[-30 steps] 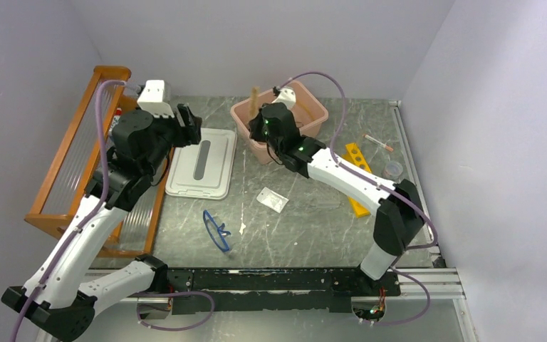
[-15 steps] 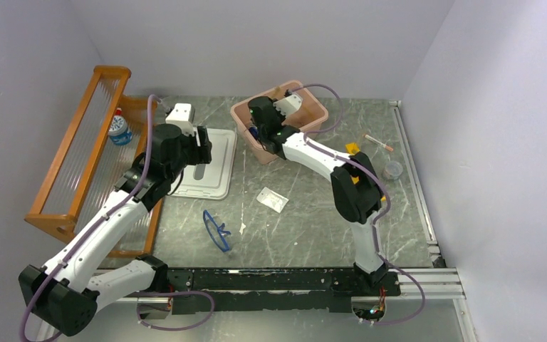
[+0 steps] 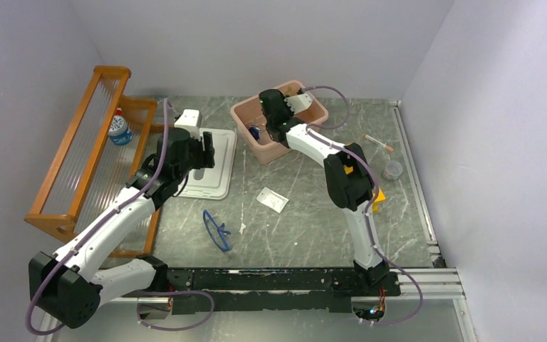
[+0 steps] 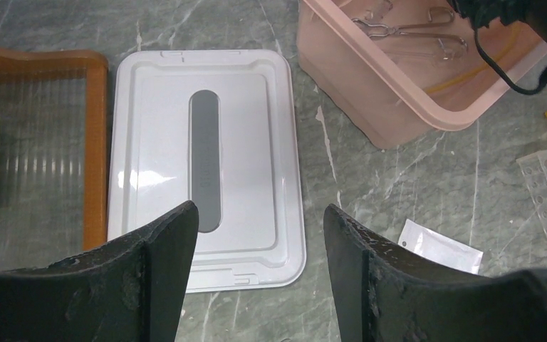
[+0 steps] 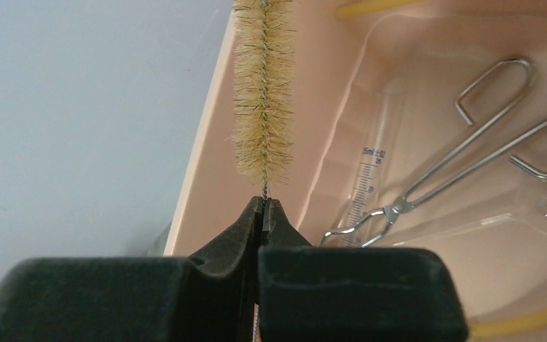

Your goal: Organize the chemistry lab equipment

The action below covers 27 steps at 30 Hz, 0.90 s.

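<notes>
1. Upper centre of the overhead view: our right hand [image 5: 263, 210] reaches into the pink bin [image 3: 285, 151]. Its jaws are pinched tight on the wire stem of a bristle brush [image 5: 262, 92]. In the wrist view the brush stands straight up from the fingertips, along the bin's left wall.
2. On the bin floor, at the right of that wrist view, lie metal tongs [image 5: 434, 171] and a graduated glass tube [image 5: 367, 178]. A tan rubber tube [image 5: 513, 320] curves along the lower right corner.
3. Left of centre in the overhead view, our left hand [image 4: 260, 242] hangs over the white lid [image 4: 206, 164]. Its fingers [image 4: 157, 271] are spread wide with nothing between them. The lid lies flat on the desk [image 3: 292, 228], between the orange shelf [image 3: 71, 164] and the bin.
4. Lower centre of the overhead view: the blue-framed safety glasses [image 3: 216, 231] rest on the desk, well apart from both hands. The white packet [image 3: 272, 200] lies just above and to their right, between them and the bin.
5. At far left a small bottle [image 3: 119, 128] stands on the shelf. At right a thin red-tipped tube [image 3: 377, 141] and a small clear pot [image 3: 393, 169] sit near the desk's edge. A yellow rack [image 3: 377, 203] is partly hidden behind the right arm.
</notes>
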### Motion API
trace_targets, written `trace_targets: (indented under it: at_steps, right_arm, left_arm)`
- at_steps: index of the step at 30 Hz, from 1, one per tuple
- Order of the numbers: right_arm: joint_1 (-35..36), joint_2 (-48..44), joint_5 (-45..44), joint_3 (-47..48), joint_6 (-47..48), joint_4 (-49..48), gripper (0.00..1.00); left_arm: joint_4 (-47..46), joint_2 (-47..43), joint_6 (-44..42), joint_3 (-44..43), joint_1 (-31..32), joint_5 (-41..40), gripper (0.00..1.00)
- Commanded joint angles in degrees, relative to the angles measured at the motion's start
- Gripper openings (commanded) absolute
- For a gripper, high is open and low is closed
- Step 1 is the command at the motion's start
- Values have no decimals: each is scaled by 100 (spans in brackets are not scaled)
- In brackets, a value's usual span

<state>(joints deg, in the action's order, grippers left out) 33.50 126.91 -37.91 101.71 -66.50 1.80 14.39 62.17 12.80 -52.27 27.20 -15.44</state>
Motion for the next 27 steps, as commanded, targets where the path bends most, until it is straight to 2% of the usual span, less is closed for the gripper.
trace_targets:
  at_steps: [1,5,6,8,10,14,21,27]
  right_arm:
    - [34,484,-36,573,-129,269,0]
    - [56,796,-95,1055,-305,643,2]
    - [67,874,-147,1196,-341,853,6]
    - [69,977,-252,1407,-269,1020,21]
    - [78,937,-327,1445,-110,1015,32]
    - [105,677,-368,1232,145,870,43]
    - [104,18,-59,927,789,578,48]
    - [136,-979,709,302,1676,259,48]
  left_arm:
    - [-253,48,-76,76,-31,-59,69]
    - [-270,71,-101,111,-31,-66,69]
    - [-264,82,-102,112,-31,-77,69]
    - [-253,106,-116,104,-31,-87,69]
    - [-232,138,-120,80,-39,-93,69]
    - [-240,171,-126,71,-39,15,69]
    - [-156,287,-53,35,-48,198,70]
    - [20,282,88,-36,-58,-23,70]
